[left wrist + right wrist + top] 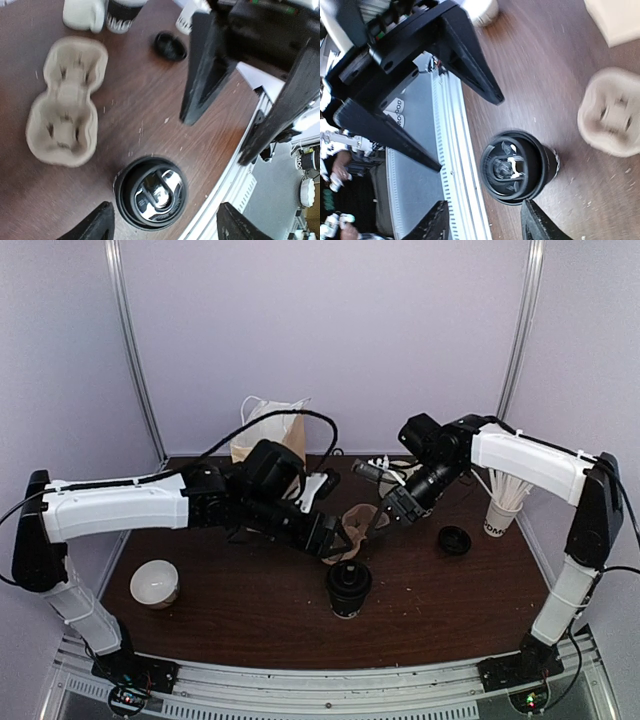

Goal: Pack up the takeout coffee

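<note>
Top external view: you see the takeout coffee (348, 587) standing upright on the dark, wood-grain tabletop (250, 625), near the middle and toward the near edge. Its long axis runs straight up and down, with the lid facing up. It sits apart from the cup carrier (358, 523), which lies just beyond it on the far side.

From the left wrist camera you look down on the round, glossy black plastic lid, with raised concentric rings that catch the light. The carrier is matte tan moulded pulp: two rounded wells joined at a narrow waist, each with notched tabs inside, and both are vacant.

The left jaws stand apart, in the air higher than the cup and not touching it. The right jaws are also apart and grip nothing, hovering above the cup. A loose black lid (454, 539) lies flat to the right.
</note>
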Robot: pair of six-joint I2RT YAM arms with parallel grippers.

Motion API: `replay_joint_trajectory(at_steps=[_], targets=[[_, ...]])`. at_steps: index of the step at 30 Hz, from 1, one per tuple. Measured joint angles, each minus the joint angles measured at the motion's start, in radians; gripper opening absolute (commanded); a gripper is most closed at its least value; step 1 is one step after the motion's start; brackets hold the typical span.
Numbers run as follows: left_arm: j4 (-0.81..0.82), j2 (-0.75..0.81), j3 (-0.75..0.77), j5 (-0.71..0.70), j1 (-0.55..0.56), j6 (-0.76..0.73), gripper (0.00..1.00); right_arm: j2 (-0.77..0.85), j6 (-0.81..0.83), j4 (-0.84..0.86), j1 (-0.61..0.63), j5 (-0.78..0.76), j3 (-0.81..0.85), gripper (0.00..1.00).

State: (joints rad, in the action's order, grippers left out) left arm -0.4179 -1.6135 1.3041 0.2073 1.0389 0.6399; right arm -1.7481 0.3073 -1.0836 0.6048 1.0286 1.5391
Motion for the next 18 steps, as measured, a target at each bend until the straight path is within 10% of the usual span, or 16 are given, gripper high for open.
replay_joint_trajectory(at_steps=[7, 18], targets=[[-0.097, 0.103, 0.143, -0.18, 0.002, -0.263, 0.97, 0.178, 0.138, -0.023, 0.017, -0.117, 0.012, 0.99], [0.014, 0.245, 0.041, -0.655, -0.037, -0.547, 0.98, 0.17, 0.425, 0.037, 0.3, -0.51, -0.044, 0.96]])
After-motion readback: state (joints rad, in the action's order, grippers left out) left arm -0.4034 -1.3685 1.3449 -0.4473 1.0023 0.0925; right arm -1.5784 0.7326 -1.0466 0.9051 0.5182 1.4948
